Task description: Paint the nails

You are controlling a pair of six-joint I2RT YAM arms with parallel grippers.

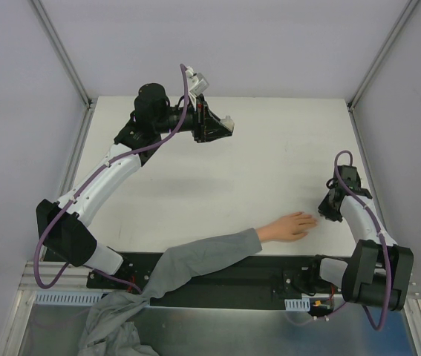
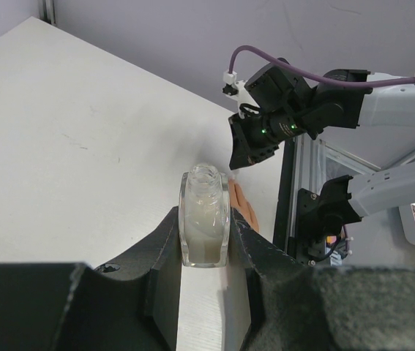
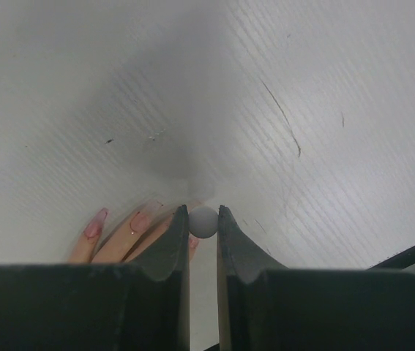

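Beside right pincer point(image 3: 203, 209) (gripping grey knob point(image 3: 203, 223)), nails point(image 3: 96, 221)

Nothing legible shows in any view: no words, labels, brand marks or numbers can be read on the clear bottle point(image 2: 205, 227) or on the counter point(image 1: 269, 170).

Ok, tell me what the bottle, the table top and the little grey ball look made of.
The bottle: clear glass or hard plastic, glossy; you see through its thick walls. The table top: white, matte, probably laminate or painted board; fine scuffs, no glare. The grey ball: smooth matte, likely plastic; blurred, so unsure.
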